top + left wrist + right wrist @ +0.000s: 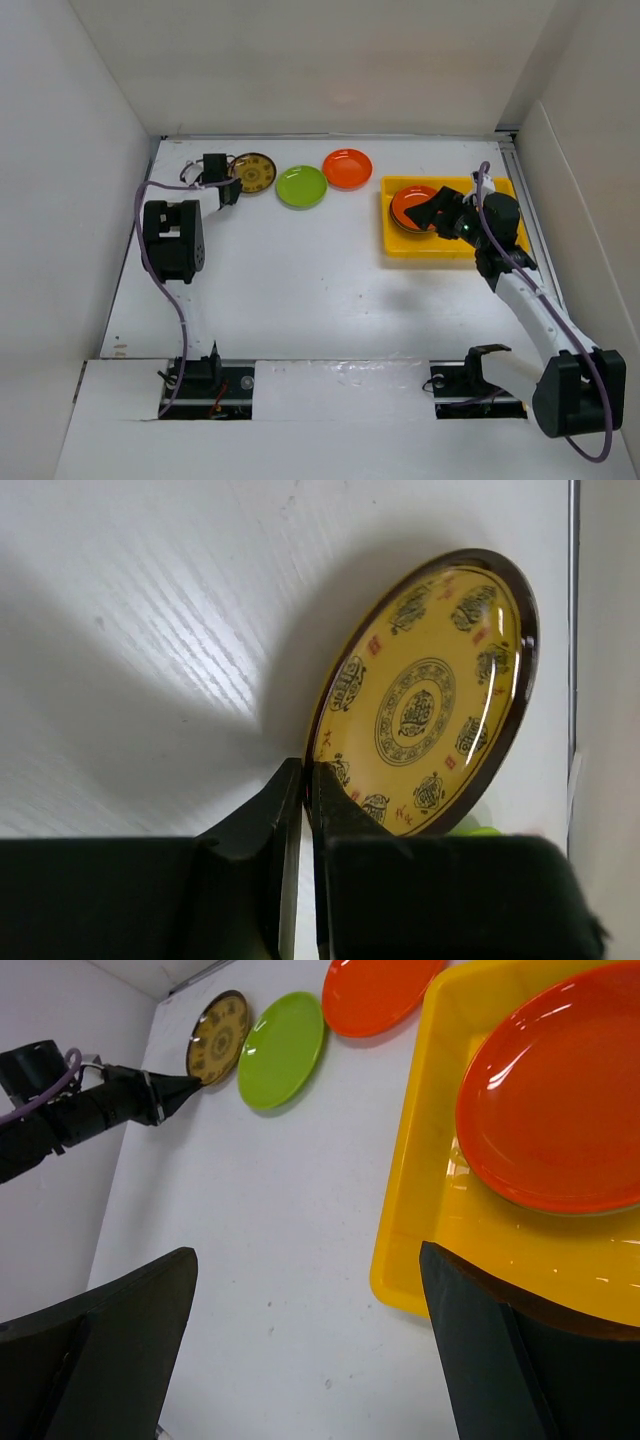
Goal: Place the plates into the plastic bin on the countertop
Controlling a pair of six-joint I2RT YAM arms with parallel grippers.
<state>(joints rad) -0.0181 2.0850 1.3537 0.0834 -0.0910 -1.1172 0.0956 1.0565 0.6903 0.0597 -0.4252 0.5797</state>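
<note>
Robot lab cell: bare white bench [300, 280] boxed in by white walls [300, 60], two arms [172, 245] bolted on.

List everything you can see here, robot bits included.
countertop: one, white, under everything
plastic bin: one, yellow, countertop's far right
gold-patterned plate: one, gold with dark rim, countertop's far left
lime green plate: one, lime green, beside the gold-patterned plate
loose orange plate: one, orange, between lime green plate and plastic bin
binned orange plate: one, orange, inside the plastic bin
left arm: one, black and white, left side
right arm: one, black and white, right side
left hand: one, black, shut on the gold-patterned plate's rim
right hand: one, black, open over the plastic bin
</note>
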